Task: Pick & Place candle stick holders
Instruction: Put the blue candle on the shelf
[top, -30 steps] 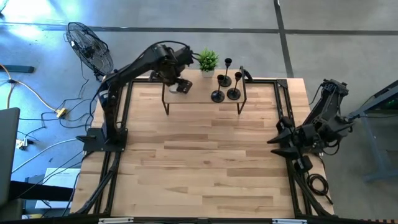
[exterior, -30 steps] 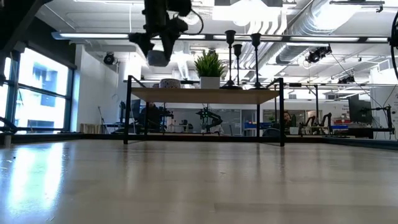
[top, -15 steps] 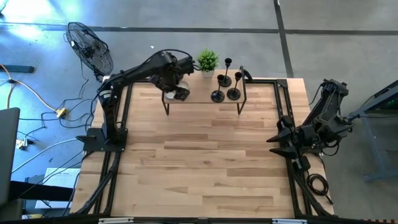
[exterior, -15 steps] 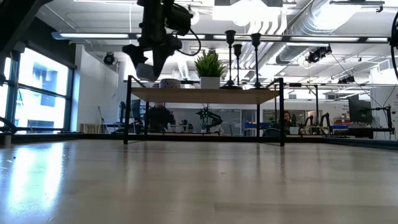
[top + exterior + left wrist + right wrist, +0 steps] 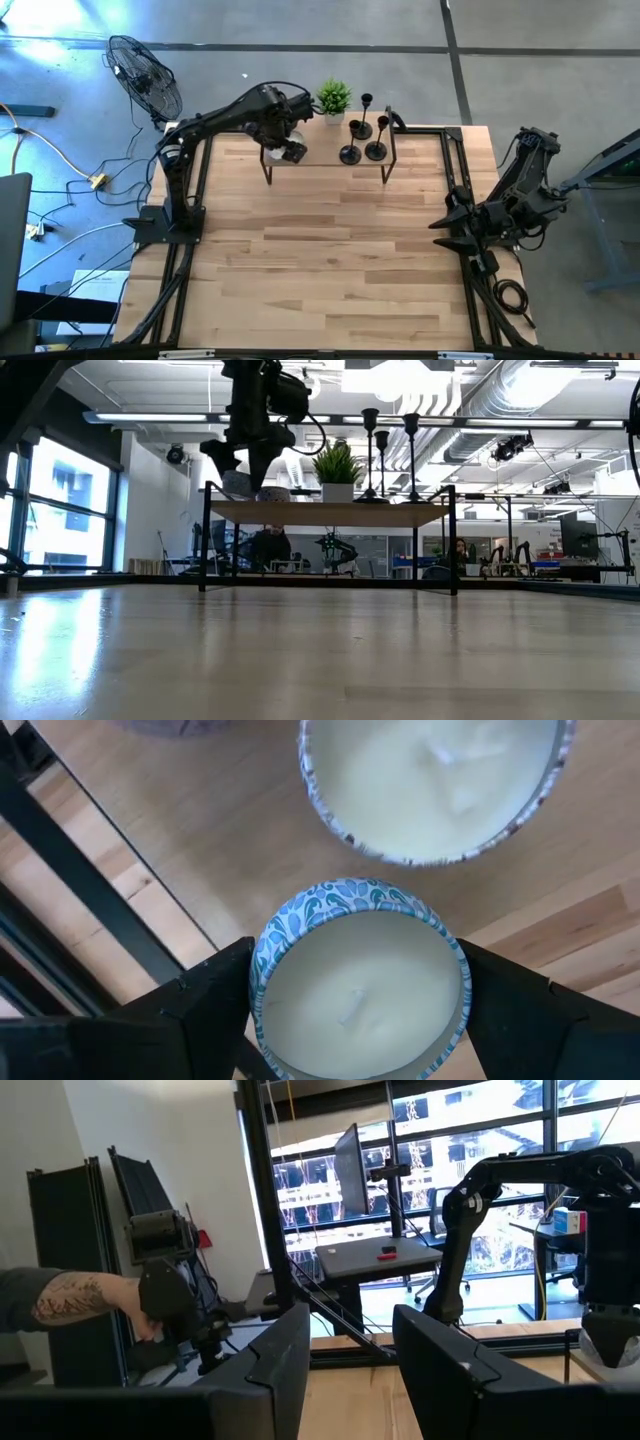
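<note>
Left pincer (image 5: pixel 358 1005) lowered, gripping wax-filled candle tin (image 5: pixel 358 982)

Shelf (image 5: pixel 325 157): holders (image 5: pixel 362 131), plant (image 5: pixel 334 98), perhaps candle (image 5: pixel 430 785)

Plant (image 5: pixel 334 98) crowds candle stick holders (image 5: pixel 362 131); table (image 5: pixel 320 260) open.

Robotics lab: exposed ceiling ducts (image 5: pixel 500 390), other robot arms (image 5: pixel 520 1190) beyond.
</note>
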You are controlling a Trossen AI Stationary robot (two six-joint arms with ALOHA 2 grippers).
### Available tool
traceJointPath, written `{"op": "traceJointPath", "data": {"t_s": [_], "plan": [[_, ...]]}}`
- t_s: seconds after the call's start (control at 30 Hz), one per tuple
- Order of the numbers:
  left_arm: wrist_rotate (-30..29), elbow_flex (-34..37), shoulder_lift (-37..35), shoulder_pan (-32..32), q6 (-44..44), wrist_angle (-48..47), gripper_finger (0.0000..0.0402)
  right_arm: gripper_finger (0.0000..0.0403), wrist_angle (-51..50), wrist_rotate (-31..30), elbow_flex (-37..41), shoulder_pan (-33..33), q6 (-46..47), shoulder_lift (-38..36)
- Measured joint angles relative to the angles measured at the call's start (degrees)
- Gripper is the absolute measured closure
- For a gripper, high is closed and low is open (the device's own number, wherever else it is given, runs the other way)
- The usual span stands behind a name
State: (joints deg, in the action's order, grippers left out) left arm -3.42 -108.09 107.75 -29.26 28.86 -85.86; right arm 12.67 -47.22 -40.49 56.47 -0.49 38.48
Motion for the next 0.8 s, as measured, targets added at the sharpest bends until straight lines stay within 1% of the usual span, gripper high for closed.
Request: {"op": "traceJointPath", "data": {"t_s": [0.37,0.47,0.53,0.67,0.8], "plan": [[0.00,0.00,0.10,0.00,-1.52,3.18,0.0112,0.0263,-0.02,-0.02,0.00,0.00,0.00,0.00],[1.34,0.00,0.21,0.00,-1.61,3.26,0.0112,0.0263,-0.04,0.00,0.00,0.00,0.00,0.00],[1.71,0.00,0.20,0.00,-1.62,3.42,0.0101,0.0263,-0.07,0.00,0.00,0.00,0.00,0.00],[1.38,0.00,0.21,0.02,-1.61,3.31,0.0068,0.0263,-0.19,-0.01,0.00,0.00,0.00,0.00],[0.59,-0.01,0.21,0.02,-1.65,3.33,0.0061,0.0263,-0.22,0.00,0.00,0.00,0.00,0.02]]}}
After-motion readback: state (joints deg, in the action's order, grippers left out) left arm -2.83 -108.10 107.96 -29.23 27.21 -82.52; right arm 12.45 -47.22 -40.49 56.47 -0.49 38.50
